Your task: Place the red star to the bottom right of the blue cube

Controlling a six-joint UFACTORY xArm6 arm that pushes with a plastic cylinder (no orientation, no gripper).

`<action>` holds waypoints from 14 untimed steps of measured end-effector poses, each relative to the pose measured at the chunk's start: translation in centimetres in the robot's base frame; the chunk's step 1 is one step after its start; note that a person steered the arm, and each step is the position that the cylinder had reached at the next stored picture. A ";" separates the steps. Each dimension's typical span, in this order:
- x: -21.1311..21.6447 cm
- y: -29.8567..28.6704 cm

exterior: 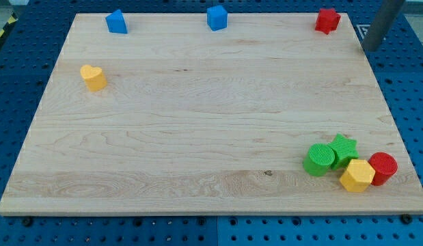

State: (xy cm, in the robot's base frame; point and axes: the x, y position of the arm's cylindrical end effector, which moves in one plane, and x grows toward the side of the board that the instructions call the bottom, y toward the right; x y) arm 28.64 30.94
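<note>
Camera view, left to right: our blue cube [216,17] sits at the top edge mid-board, the red star [327,20] is well apart in the top right corner, and my tip [368,49], a bare rod with no fingers, rests just right of the star. We judge nothing is done yet.

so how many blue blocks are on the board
2, both along the view's top edge: one blue block toward the left, the blue cube near the middle. None look hidden.
</note>
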 end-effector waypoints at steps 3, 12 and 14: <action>-6.2 -2.8; -3.9 -16.9; -1.1 -20.7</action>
State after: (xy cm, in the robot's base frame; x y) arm 27.51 10.24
